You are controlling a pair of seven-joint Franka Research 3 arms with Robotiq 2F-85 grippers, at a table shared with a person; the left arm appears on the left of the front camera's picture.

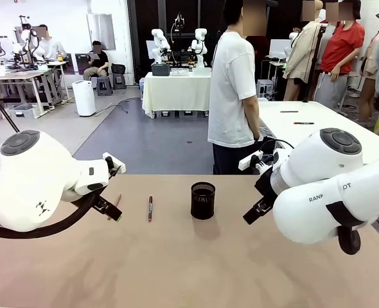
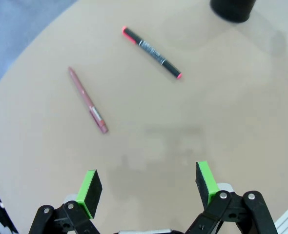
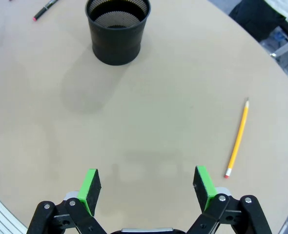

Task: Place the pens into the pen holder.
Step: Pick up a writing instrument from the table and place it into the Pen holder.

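Lying beyond left end effector: pink pen.

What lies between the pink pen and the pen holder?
The red-and-black pen lies between the pink pen and the pen holder, touching neither; clearest in the left wrist view.

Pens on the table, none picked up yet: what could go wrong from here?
1. The pink pen and red-and-black pen lie flat; the left tool may nudge or roll them instead of gripping.
2. The pencil lies toward the table edge and could roll off.
3. The pen holder stands free; a tilted pen might catch its rim and tip it.
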